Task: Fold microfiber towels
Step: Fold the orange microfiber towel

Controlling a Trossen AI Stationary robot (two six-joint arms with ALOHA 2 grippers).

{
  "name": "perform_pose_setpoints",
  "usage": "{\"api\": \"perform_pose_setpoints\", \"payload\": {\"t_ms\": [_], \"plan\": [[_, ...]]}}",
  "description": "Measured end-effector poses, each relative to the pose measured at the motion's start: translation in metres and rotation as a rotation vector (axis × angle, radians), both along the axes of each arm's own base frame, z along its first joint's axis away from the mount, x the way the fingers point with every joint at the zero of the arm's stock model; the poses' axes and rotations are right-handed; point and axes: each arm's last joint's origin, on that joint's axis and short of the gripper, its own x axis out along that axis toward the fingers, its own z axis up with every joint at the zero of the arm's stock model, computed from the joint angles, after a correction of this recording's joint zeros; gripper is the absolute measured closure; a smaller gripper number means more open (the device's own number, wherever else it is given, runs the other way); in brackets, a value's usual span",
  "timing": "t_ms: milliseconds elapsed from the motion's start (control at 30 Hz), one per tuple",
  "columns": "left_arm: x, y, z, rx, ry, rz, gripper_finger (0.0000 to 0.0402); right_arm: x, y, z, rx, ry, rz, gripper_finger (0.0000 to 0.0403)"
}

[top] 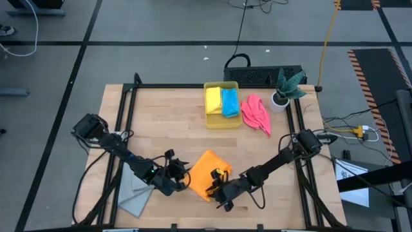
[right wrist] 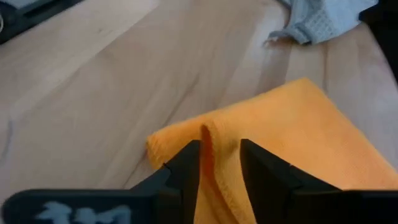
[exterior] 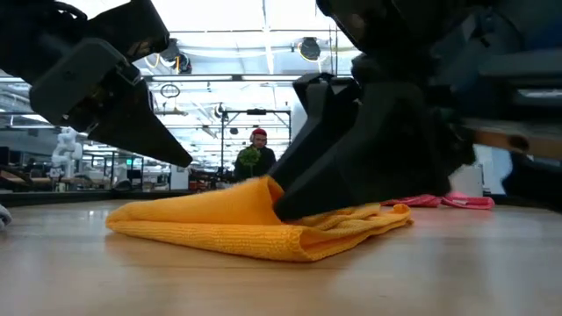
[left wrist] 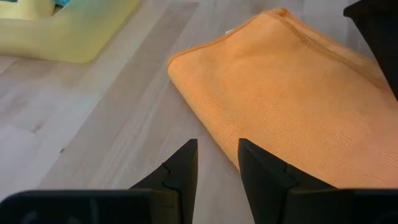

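Note:
An orange towel [top: 205, 169], folded over, lies flat near the table's front middle. My right gripper [right wrist: 219, 163] stands on its near right part, closing on a raised ridge of the cloth. My left gripper [left wrist: 217, 163] is open at the towel's left folded edge [left wrist: 186, 81], with bare wood showing between its fingers; in the low view its fingers [exterior: 176, 154] hang clear above the cloth. A grey towel [top: 134, 198] lies at the front left. Yellow and blue towels [top: 221, 100] sit in the bin, and a pink towel [top: 256, 115] lies beside it. My right gripper is closing on a small puckered ridge of the orange towel [right wrist: 208, 140] between its two fingers, close to a corner [right wrist: 154, 144]. The fingers come slanting down from the table's right side. The rest of the towel lies on the table; how many layers lie between the fingers does not show.
A translucent yellow bin [top: 222, 122] stands at the far middle, and a potted plant [top: 284, 90] at the far right. A black frame [top: 125, 116] runs along the table's edges. Bare wood lies between the bin and the orange towel.

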Motion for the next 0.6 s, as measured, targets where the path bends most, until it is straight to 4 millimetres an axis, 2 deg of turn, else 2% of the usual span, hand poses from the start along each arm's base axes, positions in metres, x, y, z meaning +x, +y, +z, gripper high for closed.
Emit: {"api": "perform_pose_setpoints", "payload": {"t_ms": [267,367,600], "plan": [[0.0,0.0,0.0,0.003,0.001,-0.003,0.0286,0.002,-0.006,0.0,-0.017,0.008,-0.013,0.0394],[0.0,0.0,0.0,0.005,0.003,-0.006,0.0286,0.001,-0.006,0.005,-0.058,-0.012,-0.009,0.0393],[-0.002,-0.003,0.0,0.005,0.002,-0.015,0.0286,-0.01,-0.004,0.046,-0.106,-0.066,-0.025,0.0399]]}}
